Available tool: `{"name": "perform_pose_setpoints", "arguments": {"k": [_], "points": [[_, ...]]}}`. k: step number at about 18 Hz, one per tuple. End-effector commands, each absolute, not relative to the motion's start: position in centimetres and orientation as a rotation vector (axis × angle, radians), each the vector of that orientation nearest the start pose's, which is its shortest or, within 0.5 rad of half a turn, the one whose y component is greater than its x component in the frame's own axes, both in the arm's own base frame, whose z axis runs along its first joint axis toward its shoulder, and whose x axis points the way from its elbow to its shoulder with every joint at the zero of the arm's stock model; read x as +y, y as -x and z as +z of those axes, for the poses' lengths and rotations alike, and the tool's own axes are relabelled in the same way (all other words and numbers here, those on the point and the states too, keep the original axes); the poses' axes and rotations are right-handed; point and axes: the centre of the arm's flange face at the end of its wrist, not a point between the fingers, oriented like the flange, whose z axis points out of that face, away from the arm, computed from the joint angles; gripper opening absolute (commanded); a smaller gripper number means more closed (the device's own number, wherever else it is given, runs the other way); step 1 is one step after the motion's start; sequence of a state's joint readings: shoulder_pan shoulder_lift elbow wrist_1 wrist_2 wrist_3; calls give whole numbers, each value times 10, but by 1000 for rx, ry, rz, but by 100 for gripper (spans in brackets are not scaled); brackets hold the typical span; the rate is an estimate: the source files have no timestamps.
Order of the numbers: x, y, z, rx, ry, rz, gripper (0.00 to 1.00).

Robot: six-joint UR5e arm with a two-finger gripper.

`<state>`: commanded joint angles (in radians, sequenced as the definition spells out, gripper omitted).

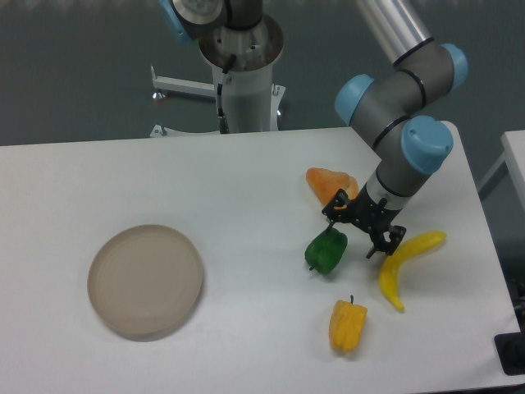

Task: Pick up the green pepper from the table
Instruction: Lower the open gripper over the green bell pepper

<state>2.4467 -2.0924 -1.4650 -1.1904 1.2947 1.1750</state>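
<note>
Gripper: we see our gripper [358, 231] with its two dark fingers spread apart and nothing between them, one finger [334, 208] by the upper right edge of the green pepper as we see it, the other out toward the banana.
Contact: we cannot tell whether the near finger touches the pepper or stands clear of it.
Arm: our grey arm with blue joint caps [410, 123] slants down from the top of the view to the gripper, over the right part of the table.
Green pepper: the green pepper [325, 252] lies on the table [246, 189], right of centre, glossy and dark, its short stem pointing down and left.
Orange piece: a lumpy orange food item [326, 181] lies just above the pepper, partly behind the gripper.
Banana: a yellow banana [405, 263] lies to the right of the pepper, near the outer finger.
Yellow pepper: a yellow-orange pepper [348, 325] lies below the green one, apart from it.
Plate: a round beige plate [145, 280] sits well apart on the left.
</note>
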Motion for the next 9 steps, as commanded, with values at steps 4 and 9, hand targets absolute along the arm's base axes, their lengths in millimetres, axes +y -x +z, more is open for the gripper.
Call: {"name": "perform_pose_setpoints", "arguments": {"k": [4,9], "points": [[550,404,269,435,2884,-266,100],[560,394,263,464,2882,-267,100]]}}
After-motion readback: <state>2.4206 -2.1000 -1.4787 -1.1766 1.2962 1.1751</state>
